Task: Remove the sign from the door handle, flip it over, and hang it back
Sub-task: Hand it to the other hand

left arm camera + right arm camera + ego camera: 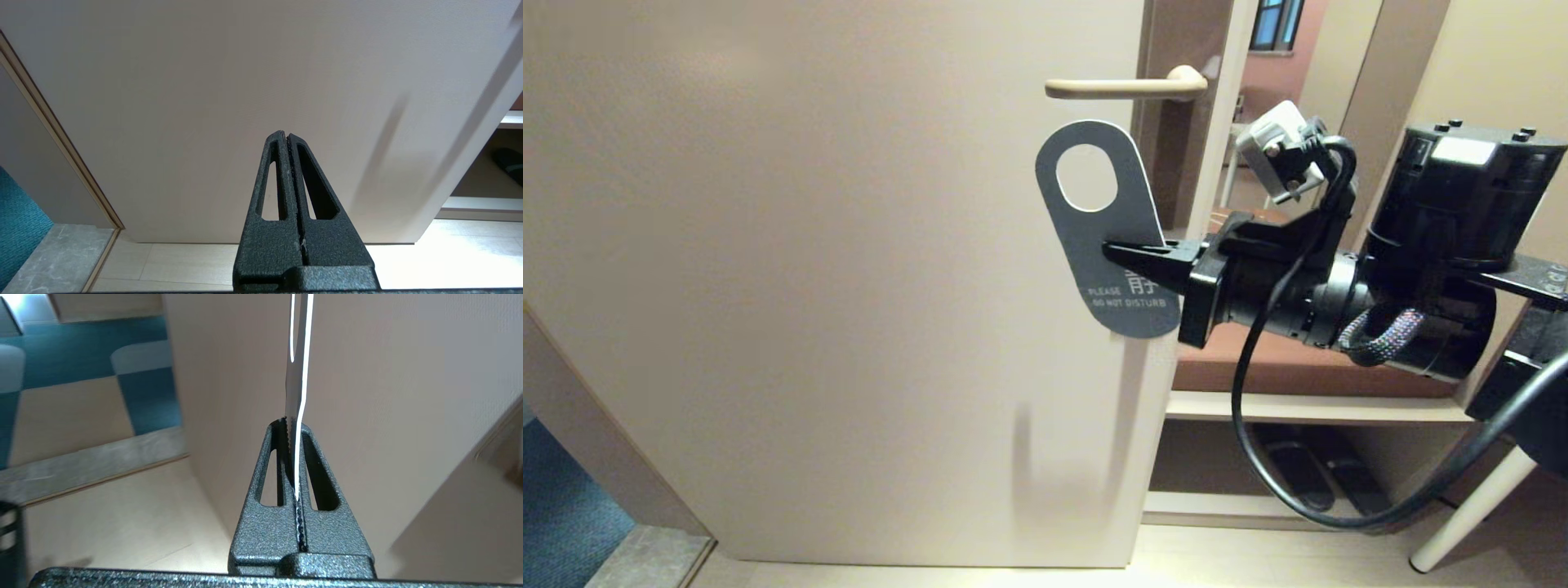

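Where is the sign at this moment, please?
In the head view the sign is off the door handle, just below it, in front of the door's right edge, clamped in the right gripper, dark grey face showing.

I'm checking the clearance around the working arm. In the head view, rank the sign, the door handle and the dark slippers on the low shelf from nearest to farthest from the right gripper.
1. The sign: clamped in the right gripper, off the handle.
2. The door handle: on the door, above the sign's hole.
3. The dark slippers: on the low shelf, below and to the right.
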`<state>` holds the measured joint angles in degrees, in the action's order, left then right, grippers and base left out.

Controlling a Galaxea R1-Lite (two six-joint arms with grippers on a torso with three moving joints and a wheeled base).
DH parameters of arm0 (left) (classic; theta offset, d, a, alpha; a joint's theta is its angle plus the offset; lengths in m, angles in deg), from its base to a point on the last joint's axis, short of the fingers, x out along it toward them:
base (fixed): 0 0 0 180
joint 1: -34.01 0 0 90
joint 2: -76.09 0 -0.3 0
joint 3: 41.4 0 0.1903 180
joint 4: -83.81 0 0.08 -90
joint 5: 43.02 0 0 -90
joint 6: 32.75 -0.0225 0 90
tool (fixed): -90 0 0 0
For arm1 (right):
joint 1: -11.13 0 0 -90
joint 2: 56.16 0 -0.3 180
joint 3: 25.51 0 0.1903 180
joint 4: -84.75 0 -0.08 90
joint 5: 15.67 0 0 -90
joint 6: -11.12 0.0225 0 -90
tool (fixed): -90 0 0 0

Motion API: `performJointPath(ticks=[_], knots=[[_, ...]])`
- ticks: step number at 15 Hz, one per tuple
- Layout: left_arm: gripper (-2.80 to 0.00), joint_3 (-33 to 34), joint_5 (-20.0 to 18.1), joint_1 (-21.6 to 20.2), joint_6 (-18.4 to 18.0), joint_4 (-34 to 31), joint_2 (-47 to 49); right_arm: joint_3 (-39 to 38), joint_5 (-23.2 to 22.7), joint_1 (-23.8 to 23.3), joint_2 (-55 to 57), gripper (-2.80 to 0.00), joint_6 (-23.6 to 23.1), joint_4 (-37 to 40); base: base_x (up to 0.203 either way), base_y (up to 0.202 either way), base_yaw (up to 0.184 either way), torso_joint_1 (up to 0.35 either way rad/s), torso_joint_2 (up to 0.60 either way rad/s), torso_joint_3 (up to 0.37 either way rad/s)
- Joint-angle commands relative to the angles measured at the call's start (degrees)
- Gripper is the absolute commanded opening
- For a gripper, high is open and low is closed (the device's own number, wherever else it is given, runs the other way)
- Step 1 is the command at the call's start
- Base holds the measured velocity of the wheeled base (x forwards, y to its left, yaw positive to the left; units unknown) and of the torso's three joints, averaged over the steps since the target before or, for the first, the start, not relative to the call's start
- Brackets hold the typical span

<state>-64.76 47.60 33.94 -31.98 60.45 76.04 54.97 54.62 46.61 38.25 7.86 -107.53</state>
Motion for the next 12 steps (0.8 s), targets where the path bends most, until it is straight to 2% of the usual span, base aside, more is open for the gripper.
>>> performJointPath(ticks=[1,7,12], knots=[[-2.8,0.0,-0.01,-0.01,0.02,0.0,0.05,-0.13,-0.15,-0.06,-2.18,-2.8,0.07,1.95,0.0,0.0,0.0,0.0,0.0,0.0],[-2.8,0.0,0.0,-0.01,0.02,0.0,0.05,-2.51,-0.23,0.26,-7.18,-2.8,-0.33,9.23,0.0,0.0,0.0,0.0,0.0,0.0],[-2.8,0.0,-0.26,-0.01,-1.62,0.05,0.05,-7.05,-0.34,1.06,-11.56,-2.8,-1.68,10.22,0.0,0.0,0.0,0.0,0.0,0.0]])
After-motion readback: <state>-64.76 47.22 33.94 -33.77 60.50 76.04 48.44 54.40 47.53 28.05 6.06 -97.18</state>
